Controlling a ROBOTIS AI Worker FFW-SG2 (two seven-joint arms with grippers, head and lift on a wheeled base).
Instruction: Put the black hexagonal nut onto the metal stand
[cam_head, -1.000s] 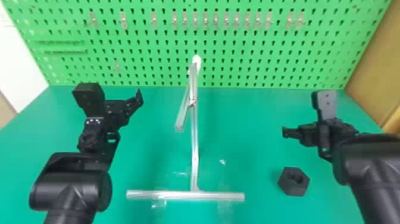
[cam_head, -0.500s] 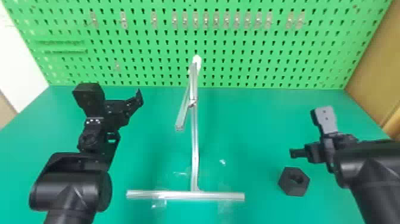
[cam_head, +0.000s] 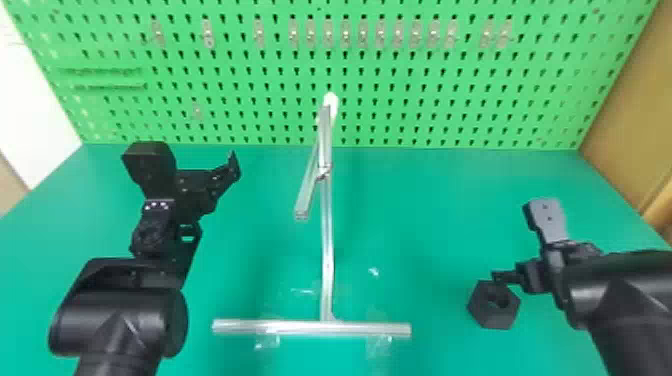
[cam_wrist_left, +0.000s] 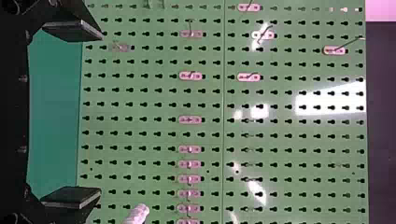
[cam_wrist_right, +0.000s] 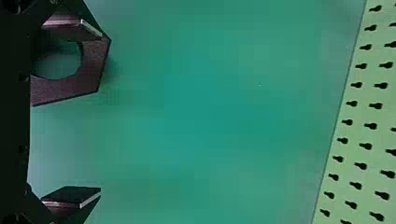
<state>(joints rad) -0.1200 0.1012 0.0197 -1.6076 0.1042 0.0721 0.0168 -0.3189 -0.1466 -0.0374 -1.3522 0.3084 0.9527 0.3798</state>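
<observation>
Behind the green table (cam_head: 410, 210) a pegboard (cam_head: 400, 60) is fixed, and at the table's middle the metal stand (cam_head: 327, 250) is set upright. To the right of its foot, well apart from it, the black nut (cam_head: 492, 319) is laid flat, with its hole turned upward. Above the nut the right gripper (cam_wrist_right: 100, 113) is poised, its fingers spread wide and nothing gripped between them; one finger is seen over the nut's edge, though whether it is touched cannot be told. The left gripper (cam_wrist_left: 100, 114) is parked, wide apart and empty, over the left part of the table. The nut is judged to be rigid, of modest weight and unlikely to be crushed, so a firm squeeze should be tolerated. It would best be taken by two opposite flat sides, with the hole left free for the stand. If it were pinched at the corners, or only by its upper rim, it could be twisted or let slip, its faces being rather smooth.
</observation>
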